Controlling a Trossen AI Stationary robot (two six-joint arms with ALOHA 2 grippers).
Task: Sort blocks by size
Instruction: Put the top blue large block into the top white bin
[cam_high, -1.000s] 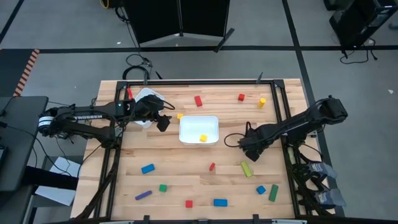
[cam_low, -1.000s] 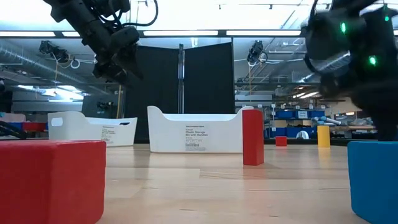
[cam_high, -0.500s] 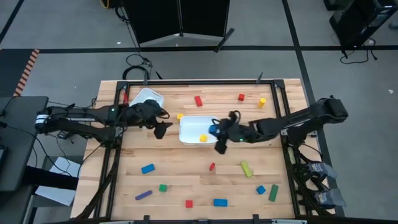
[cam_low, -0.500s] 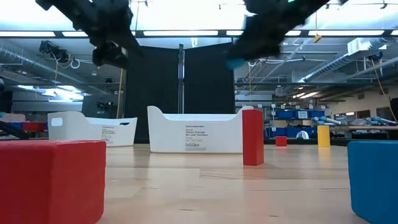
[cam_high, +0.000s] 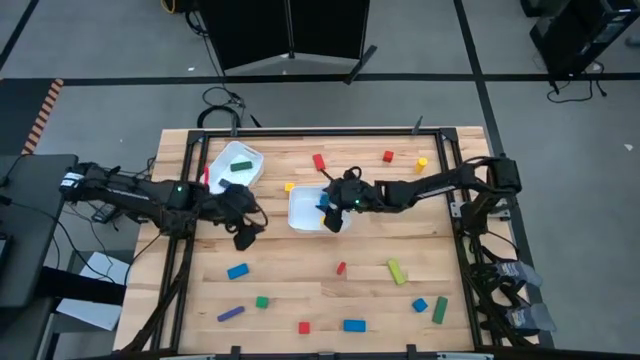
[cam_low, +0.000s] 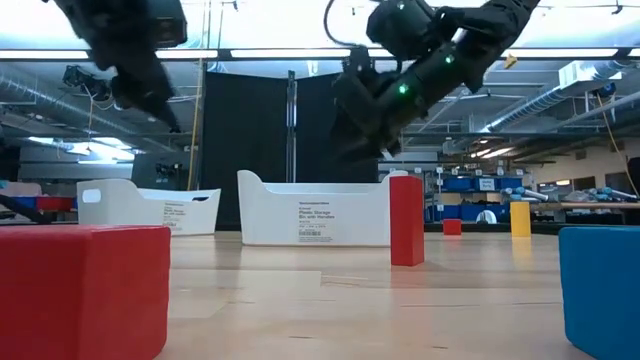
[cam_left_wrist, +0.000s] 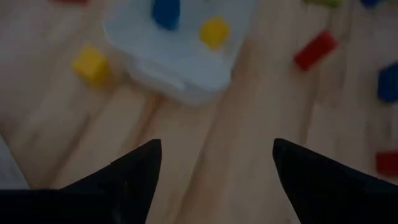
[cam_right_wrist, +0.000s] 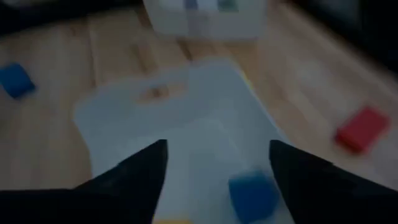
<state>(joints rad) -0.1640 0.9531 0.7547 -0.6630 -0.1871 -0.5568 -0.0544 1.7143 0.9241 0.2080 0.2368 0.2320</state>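
Blocks are lying scattered across the wooden table (cam_high: 300, 290), and I'm watching both arms working near the middle. My right gripper (cam_high: 331, 216) is hanging over the centre white tray (cam_high: 300, 200), fingers spread with nothing between them; a small blue block (cam_right_wrist: 252, 194) is sitting in that tray beside a yellow block (cam_left_wrist: 215, 32). My left gripper (cam_high: 244, 238) is hovering over bare wood just left of the tray, fingers also spread and empty. A green block (cam_high: 240, 165) is resting in the second white tray (cam_high: 222, 160) at the back left. Another yellow cube (cam_high: 289, 186) is sitting just behind the centre tray. Along the near side I'm seeing a blue bar (cam_high: 237, 271), a purple bar (cam_high: 230, 313), a red cube (cam_high: 304, 327) and a lime bar (cam_high: 397, 271).
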